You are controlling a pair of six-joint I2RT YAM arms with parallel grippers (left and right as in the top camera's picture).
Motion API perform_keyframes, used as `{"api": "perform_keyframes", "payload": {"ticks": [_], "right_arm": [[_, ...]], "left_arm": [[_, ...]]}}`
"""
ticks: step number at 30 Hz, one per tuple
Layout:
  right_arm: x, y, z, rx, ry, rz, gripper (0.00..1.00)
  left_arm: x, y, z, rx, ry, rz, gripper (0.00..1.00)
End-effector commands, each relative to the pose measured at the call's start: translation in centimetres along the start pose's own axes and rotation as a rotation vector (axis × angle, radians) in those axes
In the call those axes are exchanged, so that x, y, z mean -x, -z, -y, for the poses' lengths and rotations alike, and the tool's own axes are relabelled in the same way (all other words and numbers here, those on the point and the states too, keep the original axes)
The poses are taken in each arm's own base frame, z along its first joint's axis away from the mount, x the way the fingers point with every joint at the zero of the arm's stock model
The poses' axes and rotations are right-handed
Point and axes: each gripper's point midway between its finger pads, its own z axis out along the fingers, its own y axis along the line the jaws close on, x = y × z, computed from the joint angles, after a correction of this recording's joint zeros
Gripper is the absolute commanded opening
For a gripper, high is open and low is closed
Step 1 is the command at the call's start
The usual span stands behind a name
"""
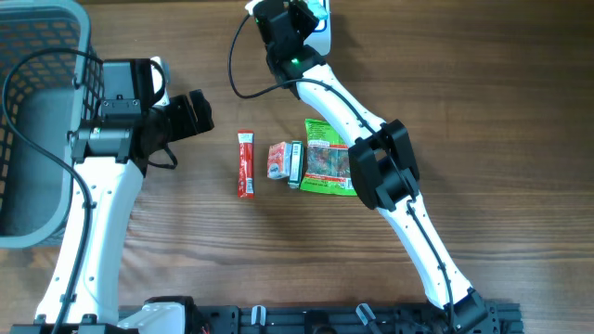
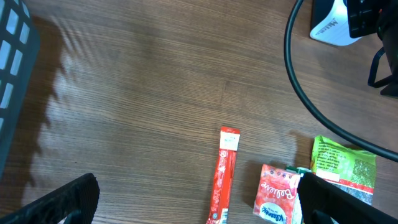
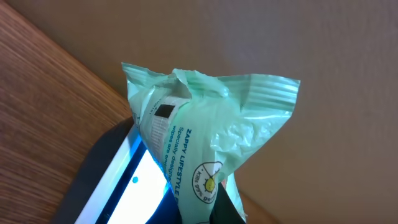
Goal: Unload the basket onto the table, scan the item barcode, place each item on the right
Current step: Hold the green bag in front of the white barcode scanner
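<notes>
Now, up at the far edge of the desk, the right pincer was clamped tight on a pale green wipes pack, with only a sliver of dark finger showing at the bottom of its wrist view. The pack hung in the air just above the scanner, whose window glowed blue-white beneath it. A white label with a dark printed patch sat on the pack's crinkled left face, over the lit window; whether that was the barcode was too small to tell.

Over on the other side, the left pincer stood wide open and empty, hovering above bare wood beside the grey basket.

Between the two arms, a row of goods lay flat on the desk: a red stick, then a pink pack just beside it, then a green pouch, its right edge tucked under the right arm. A black cable looped off that arm near the scanner.
</notes>
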Motion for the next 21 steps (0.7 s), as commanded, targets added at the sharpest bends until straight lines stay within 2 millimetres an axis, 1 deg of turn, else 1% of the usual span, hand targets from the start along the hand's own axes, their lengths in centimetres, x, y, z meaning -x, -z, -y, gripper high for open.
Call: {"api": "perform_keyframes", "payload": {"ticks": [1,3,5,6,8,9,10,12,13,16,19,21], "right_arm": [[-1.6,-0.6,-2.0,0.049,-0.047,-0.032,0.04],[-1.8,-0.6,-2.1,0.055,-0.036,-0.041,0.04],[-1.6,-0.7,-1.9,0.047,-0.042,-0.032,0.04],[-1.1,-0.7,-1.0,0.007,-0.067,-0.017,0.04],[0.1,-0.6,1.8,-0.115,-0.089,0.013,0.04],[0.7,-0.5,2.7,-0.153,-0.077,0.03,0.04],[1.6,-0.3,3.5,-0.184,-0.028,0.058,0.04],[3.0,0.2,4.3,-0.217,0.063,0.101,0.04],[3.3,0.3,4.7,-0.232,0.066,0.111,0.04],[3.3,0.0,4.9,-0.224,0.038,0.126,0.04],[2.8,-0.7,3.5,-0.143,-0.038,0.137,0.04],[2.8,-0.7,3.5,-0.139,-0.075,0.141,0.04]], "left_arm": [[-0.2,-0.3,0.1,-0.009,-0.012,-0.011,1.0],[-0.3,-0.3,0.1,-0.01,-0.012,-0.011,1.0],[-0.2,-0.3,0.1,-0.009,-0.012,-0.011,1.0],[-0.2,-0.3,0.1,-0.009,-0.012,-0.011,1.0],[-0.3,-0.3,0.1,-0.01,-0.012,-0.011,1.0],[-0.3,-0.3,0.1,-0.01,-0.012,-0.011,1.0],[-0.2,-0.3,0.1,-0.009,-0.012,-0.011,1.0],[-0.3,-0.3,0.1,-0.01,-0.012,-0.011,1.0],[-0.2,-0.3,0.1,-0.009,-0.012,-0.011,1.0],[-0.2,-0.3,0.1,-0.009,-0.012,-0.011,1.0],[-0.3,-0.3,0.1,-0.01,-0.012,-0.011,1.0],[-0.3,-0.3,0.1,-0.01,-0.012,-0.011,1.0]]}}
